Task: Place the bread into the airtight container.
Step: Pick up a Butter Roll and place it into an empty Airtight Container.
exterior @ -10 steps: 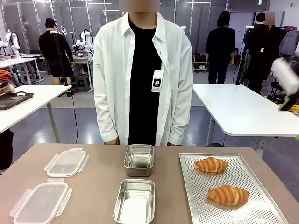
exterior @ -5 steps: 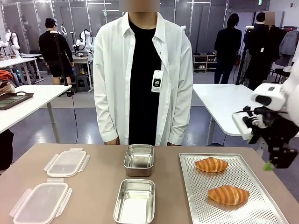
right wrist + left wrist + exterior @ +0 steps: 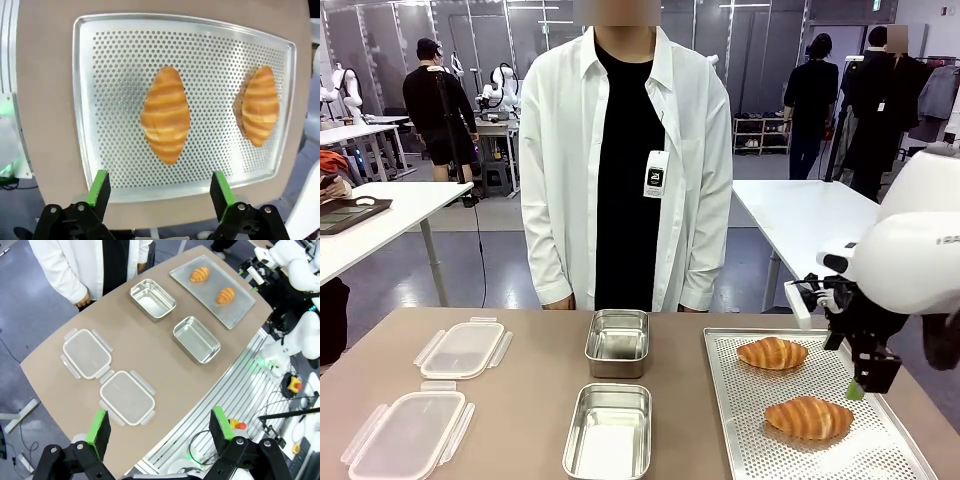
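Two croissants lie on a perforated metal tray [image 3: 760, 455]: the near croissant [image 3: 809, 417] [image 3: 165, 115] and the far croissant [image 3: 773, 352] [image 3: 260, 105]. Two open steel containers stand at mid-table, a far container [image 3: 617, 342] [image 3: 152, 298] and a near container [image 3: 608, 430] [image 3: 196, 339]. My right gripper [image 3: 865, 385] [image 3: 159, 189] hangs open above the tray's right edge, level between the two croissants and holding nothing. My left gripper [image 3: 159, 427] is open and empty, high above the table's left corner.
Two clear clip-on lids [image 3: 463, 348] [image 3: 408, 432] lie on the left of the table. A person in a white shirt [image 3: 625, 160] stands at the far edge, hands off the table. Bare tabletop [image 3: 535, 395] lies between lids and containers.
My right arm has swung in from the right edge of the picture and come down to just above the tray's right side. Croissants, containers and lids have not moved.
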